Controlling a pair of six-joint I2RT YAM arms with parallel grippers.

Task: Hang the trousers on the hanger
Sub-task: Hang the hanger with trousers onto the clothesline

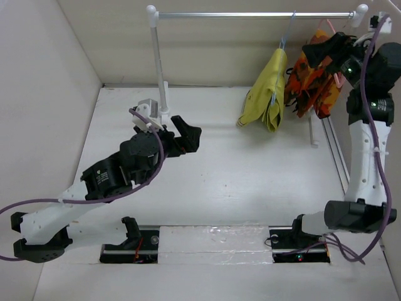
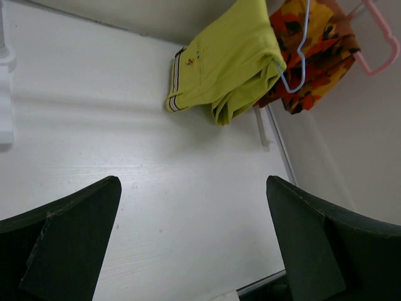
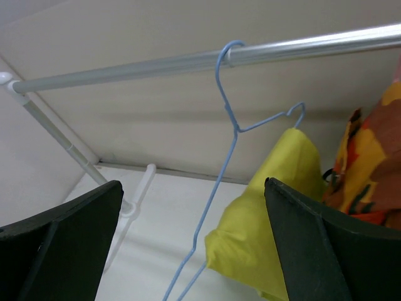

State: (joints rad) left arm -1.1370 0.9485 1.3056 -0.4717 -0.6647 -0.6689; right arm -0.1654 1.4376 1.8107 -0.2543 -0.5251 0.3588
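The mustard yellow-green trousers (image 1: 269, 94) hang folded over the pale-blue wire hanger (image 1: 285, 37). The hanger's hook sits on the metal rail (image 1: 250, 14). In the left wrist view the trousers (image 2: 225, 69) show their striped waistband at the lower left, with the hanger (image 2: 299, 59) at their right edge. My left gripper (image 1: 188, 130) is high over the table, well left of the trousers, open and empty (image 2: 193, 183). My right gripper (image 1: 322, 47) is up by the rail, to the right of the hanger, also open. The hanger wire (image 3: 219, 182) and trousers (image 3: 269, 238) lie beyond its jaws (image 3: 193, 184), untouched.
An orange, red and brown patterned garment (image 1: 313, 81) hangs on a pink hanger (image 2: 382, 44) right of the trousers, close to my right gripper. The rack's white post (image 1: 160, 69) stands just behind my left gripper. White walls enclose the table on three sides.
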